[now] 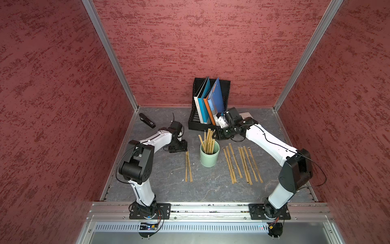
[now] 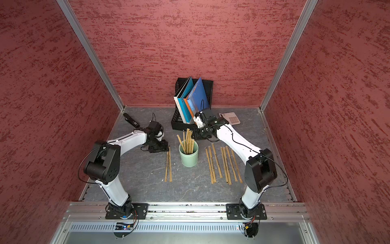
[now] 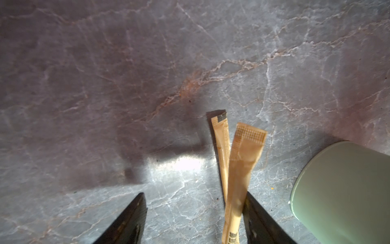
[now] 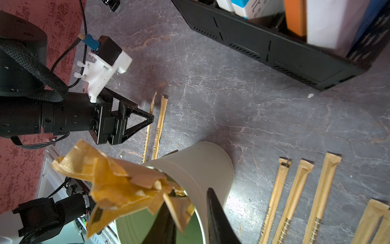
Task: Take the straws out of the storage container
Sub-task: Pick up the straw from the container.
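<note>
The storage container, a mint-green cup [image 1: 209,156] [image 2: 188,155], stands mid-table with several tan straws [image 1: 207,140] sticking up out of it. My right gripper [image 1: 214,134] [image 4: 187,194] is at the straws' tops, one finger among them and one by the cup's rim. The jaws are narrowly open, with a gap still showing. Two straws [image 1: 188,166] [image 3: 238,169] lie left of the cup. My left gripper [image 1: 185,148] [image 3: 195,198] hovers open over their far ends. Several more straws [image 1: 242,164] [image 4: 295,196] lie right of the cup.
A black mesh file holder [image 1: 211,124] with coloured folders stands just behind the cup and my right wrist. A black stapler [image 1: 147,120] lies at the back left. A calculator [image 2: 231,118] lies at the back right. Red walls enclose three sides.
</note>
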Motion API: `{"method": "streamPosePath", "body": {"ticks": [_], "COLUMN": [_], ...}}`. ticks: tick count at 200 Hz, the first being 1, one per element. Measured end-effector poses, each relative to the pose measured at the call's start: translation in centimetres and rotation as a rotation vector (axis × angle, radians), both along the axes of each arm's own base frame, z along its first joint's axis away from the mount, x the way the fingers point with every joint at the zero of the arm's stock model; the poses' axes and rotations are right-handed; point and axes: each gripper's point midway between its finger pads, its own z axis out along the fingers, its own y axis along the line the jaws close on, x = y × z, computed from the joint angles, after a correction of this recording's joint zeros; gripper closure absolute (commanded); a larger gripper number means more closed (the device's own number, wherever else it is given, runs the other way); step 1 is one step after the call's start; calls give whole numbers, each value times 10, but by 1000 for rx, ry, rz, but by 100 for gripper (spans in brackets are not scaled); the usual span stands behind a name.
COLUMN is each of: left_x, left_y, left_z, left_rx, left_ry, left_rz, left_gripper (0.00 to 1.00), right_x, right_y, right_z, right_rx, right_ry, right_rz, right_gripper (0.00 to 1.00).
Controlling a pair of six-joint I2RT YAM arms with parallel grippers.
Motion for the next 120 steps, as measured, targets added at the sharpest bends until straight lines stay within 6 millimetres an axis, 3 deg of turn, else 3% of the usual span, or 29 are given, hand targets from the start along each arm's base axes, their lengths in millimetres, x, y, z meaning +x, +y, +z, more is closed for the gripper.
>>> {"method": "streamPosePath", "body": {"ticks": [27, 68, 120], "left_x": [0, 0, 0], "left_y": [0, 0, 0], "left_z": [0, 0, 0], "left_rx": [0, 0, 0], "left_ry": [0, 0, 0], "left_rz": [0, -1, -2], "left_gripper": [29, 29, 29], "right_x": [0, -1, -4], "right_y": [0, 2, 2], "right_z": [0, 1, 5], "right_rx": [1, 12, 18], "right_ry": [2, 7, 6], "right_rz": [1, 7, 10], "right_gripper": [78, 92, 93]}}
